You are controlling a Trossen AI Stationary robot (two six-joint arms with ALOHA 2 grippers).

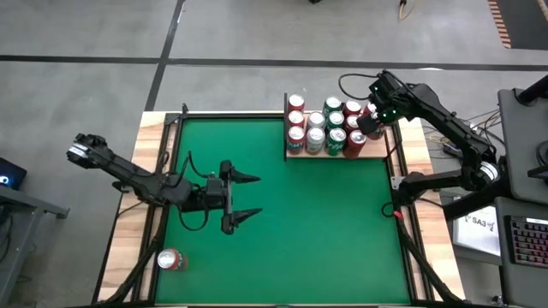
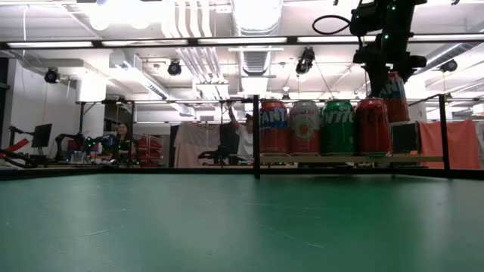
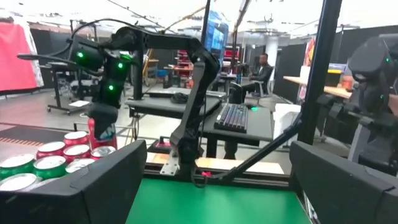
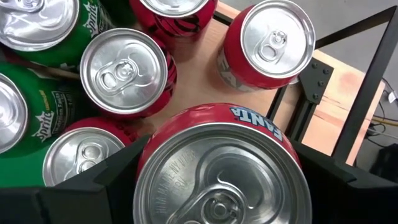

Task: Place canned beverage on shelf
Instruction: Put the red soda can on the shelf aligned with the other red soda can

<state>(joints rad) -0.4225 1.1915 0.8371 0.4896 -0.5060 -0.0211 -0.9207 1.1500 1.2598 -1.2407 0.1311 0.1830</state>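
Green table, right hand gripping Fanta can above shelf

A lab: ceiling ducts, desks, keyboard

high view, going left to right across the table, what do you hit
lone can near the table's front left corner → left gripper, open over the green felt → shelf packed with cans → right gripper with its jaws around a red can over the shelf's right end
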